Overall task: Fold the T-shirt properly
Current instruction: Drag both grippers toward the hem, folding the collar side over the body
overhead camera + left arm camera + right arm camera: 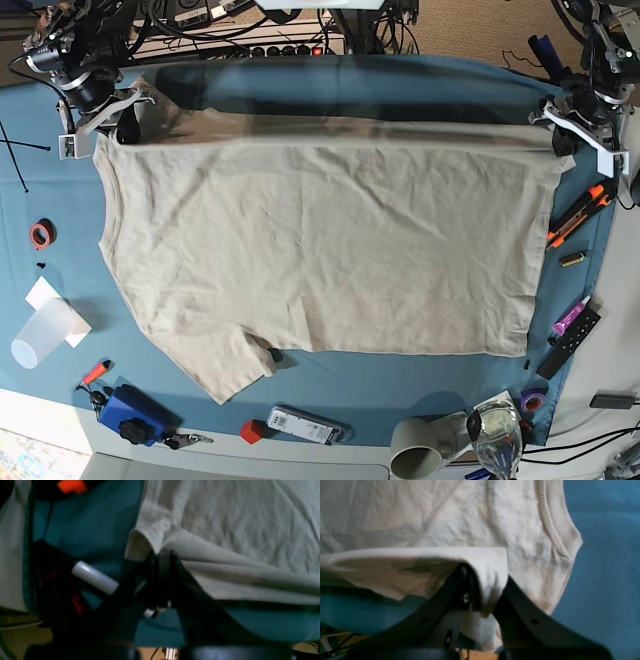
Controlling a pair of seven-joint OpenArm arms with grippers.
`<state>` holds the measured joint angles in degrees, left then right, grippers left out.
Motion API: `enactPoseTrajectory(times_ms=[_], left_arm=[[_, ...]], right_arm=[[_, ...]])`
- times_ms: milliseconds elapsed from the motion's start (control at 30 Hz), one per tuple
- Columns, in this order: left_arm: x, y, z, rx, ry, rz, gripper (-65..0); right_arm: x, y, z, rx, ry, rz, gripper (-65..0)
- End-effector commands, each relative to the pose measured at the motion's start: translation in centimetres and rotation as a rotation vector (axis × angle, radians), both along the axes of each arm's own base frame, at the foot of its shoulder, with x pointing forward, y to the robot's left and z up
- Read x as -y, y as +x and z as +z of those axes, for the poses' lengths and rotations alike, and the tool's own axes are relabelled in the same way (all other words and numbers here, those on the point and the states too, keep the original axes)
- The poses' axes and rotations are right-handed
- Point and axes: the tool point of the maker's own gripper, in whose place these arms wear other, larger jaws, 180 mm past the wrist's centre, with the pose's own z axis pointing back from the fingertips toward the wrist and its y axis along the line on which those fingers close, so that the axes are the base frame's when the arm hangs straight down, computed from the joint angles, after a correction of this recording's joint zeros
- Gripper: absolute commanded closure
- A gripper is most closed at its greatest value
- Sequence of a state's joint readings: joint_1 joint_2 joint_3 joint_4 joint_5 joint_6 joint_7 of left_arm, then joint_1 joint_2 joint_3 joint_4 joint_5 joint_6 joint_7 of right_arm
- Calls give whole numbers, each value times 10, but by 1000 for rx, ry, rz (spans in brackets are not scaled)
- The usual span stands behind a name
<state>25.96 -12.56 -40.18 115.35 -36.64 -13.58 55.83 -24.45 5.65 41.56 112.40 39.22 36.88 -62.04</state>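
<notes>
R gripper (118, 118): base view 10 o'clock, far-left corner of the shirt; jaws pressed together, pinching a bunched fold of shirt edge. R wrist view shows cloth draped over and squeezed between the two black fingers (460, 587).
T-shirt (320, 250): beige, spread wide over centre of table, wrinkled. Far edge lifted and stretched in a line between both grippers, shadow band under it. Near hem at 6 o'clock lies flat. One short sleeve (235, 365) pokes out at 7 o'clock. Ribbed collar (551, 527) seen at 1 o'clock in R wrist view.
Table cloth (400, 85): teal-blue, under everything.
L gripper (570, 125): base view 2 o'clock, far-right corner of shirt; jaws shut tight on the hem corner. L wrist view: cloth pulled up into a peak at the black fingertips (160, 560), rest slopes away to 3 o'clock.
Left-side clutter: red tape roll (40, 235) at 9 o'clock, clear plastic cup (42, 335) on its side at 8 o'clock, blue box (130, 410) at 7 o'clock.
Right-side clutter: orange cutter (580, 212) at 3 o'clock just beside shirt edge, black remote (572, 340) at 4 o'clock, grey mug (420, 450) at 5 o'clock.
</notes>
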Motion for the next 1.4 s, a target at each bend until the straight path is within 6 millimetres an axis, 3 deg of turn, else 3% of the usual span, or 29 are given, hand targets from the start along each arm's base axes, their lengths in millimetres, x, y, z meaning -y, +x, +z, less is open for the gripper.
enactPoseTrajectory(times_ms=[0,167,533,767,900,1133,1367], left_arm=[[-3,7,9,38,22,-8,0],[12,17,1,37,49,-58,0],[10,50,6,77,172,-53,0],[2,69,-13,52,123,-14,0],[0,79,-19,46,100,-1,0],[3,90,-12,81,88,-12,0],[27,107,-10,100,128,-95,0]], right_arm=[[6,7,11,49,-21,-9,0],[8,8,11,48,-37,-14,0],[16,24,22,110,-84,-28,0],[20,27,23,126,-111,-38,0],[24,34,18,127,-89,-59,0],[29,53,9,142,-34,-91,0],[35,71,-5,134,12,-125,0]])
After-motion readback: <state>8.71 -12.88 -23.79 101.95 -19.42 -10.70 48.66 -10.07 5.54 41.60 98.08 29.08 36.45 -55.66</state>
